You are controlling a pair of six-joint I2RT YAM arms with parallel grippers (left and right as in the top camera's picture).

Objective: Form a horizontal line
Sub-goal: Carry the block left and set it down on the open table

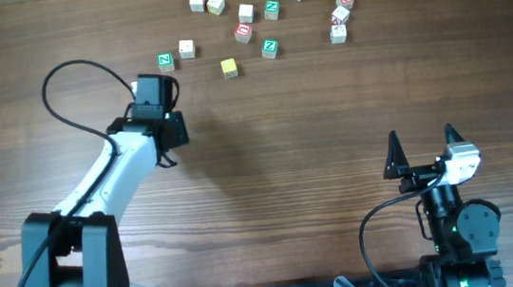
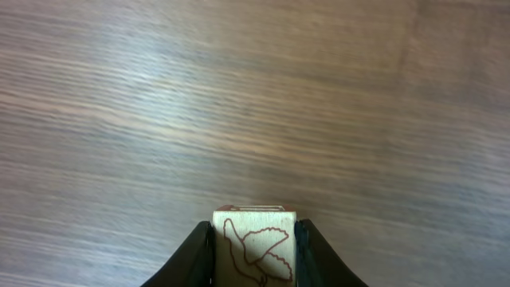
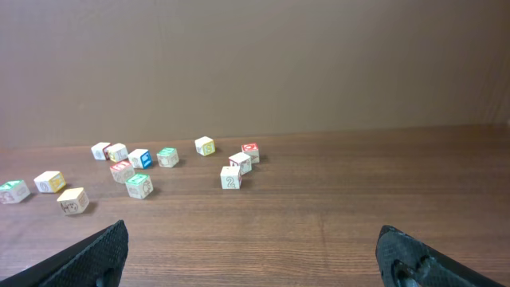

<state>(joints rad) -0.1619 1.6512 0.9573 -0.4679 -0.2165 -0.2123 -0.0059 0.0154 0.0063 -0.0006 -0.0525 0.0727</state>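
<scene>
My left gripper (image 1: pixel 171 131) is shut on a pale wooden cube (image 2: pixel 255 239) with a red bird outline on its face, held between the black fingers (image 2: pixel 255 259) above bare wood. A touching row of three cubes shows at the back right. Loose letter cubes lie scattered at the far edge, among them a green-letter cube (image 1: pixel 165 61), a whitish cube (image 1: pixel 186 49) and a yellow cube (image 1: pixel 228 67). My right gripper (image 1: pixel 421 140) is open and empty at the near right, with its fingers wide apart in the right wrist view (image 3: pixel 255 255).
More cubes lie at the back: a red-faced one (image 1: pixel 243 32), green-letter ones (image 1: pixel 271 9), and a small cluster of three at the far right (image 1: pixel 340 15). The right wrist view shows the same scatter (image 3: pixel 231 177) ahead of that gripper. A black cable (image 1: pixel 77 72) loops beside the left arm.
</scene>
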